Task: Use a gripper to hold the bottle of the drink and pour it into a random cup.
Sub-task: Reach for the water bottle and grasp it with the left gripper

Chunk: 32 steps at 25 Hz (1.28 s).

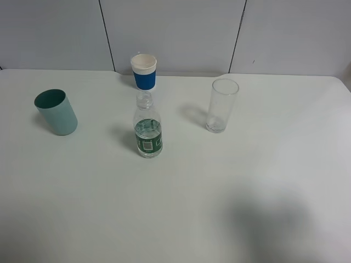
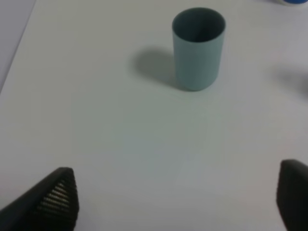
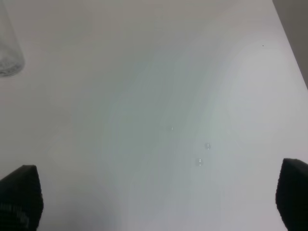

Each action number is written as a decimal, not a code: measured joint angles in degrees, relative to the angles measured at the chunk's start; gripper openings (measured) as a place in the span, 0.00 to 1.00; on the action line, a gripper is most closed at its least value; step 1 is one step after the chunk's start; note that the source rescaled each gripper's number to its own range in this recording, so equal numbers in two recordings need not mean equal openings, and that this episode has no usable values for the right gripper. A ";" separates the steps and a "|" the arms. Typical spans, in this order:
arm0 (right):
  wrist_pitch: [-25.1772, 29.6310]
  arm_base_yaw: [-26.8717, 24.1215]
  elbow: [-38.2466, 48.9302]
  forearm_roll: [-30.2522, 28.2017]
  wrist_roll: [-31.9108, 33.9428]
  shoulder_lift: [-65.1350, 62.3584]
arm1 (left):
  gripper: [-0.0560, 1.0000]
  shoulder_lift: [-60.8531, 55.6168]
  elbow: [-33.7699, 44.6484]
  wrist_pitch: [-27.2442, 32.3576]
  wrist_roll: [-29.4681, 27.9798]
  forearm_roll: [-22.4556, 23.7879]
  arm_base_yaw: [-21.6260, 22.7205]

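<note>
The bottle of the drink [image 1: 147, 126], clear with a dark green label and no cap, stands upright in the middle of the white table [image 1: 230, 181]. The teal-green cup [image 1: 56, 112] stands upright at the left; it also shows in the left wrist view [image 2: 198, 48], ahead of my left gripper [image 2: 178, 199]. That gripper is open and empty, black jaws wide apart, well short of the cup. My right gripper [image 3: 159, 199] is open and empty over bare table. Neither gripper shows in the exterior high view.
A blue-and-white paper cup [image 1: 144, 71] stands behind the bottle near the table's back edge. A tall clear glass [image 1: 221, 105] stands right of the bottle; its base shows in the right wrist view [image 3: 9, 48]. A few water drops [image 3: 202, 154] lie on the table.
</note>
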 joint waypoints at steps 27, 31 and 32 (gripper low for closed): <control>0.00 0.00 0.00 0.00 0.00 0.00 | 0.63 0.00 0.00 0.00 0.00 0.00 0.00; 0.00 0.00 0.00 0.00 0.00 0.00 | 0.63 0.00 0.00 0.00 0.00 0.00 0.00; 0.00 0.00 0.00 0.00 0.00 0.00 | 0.63 0.00 0.00 0.00 0.00 0.00 0.00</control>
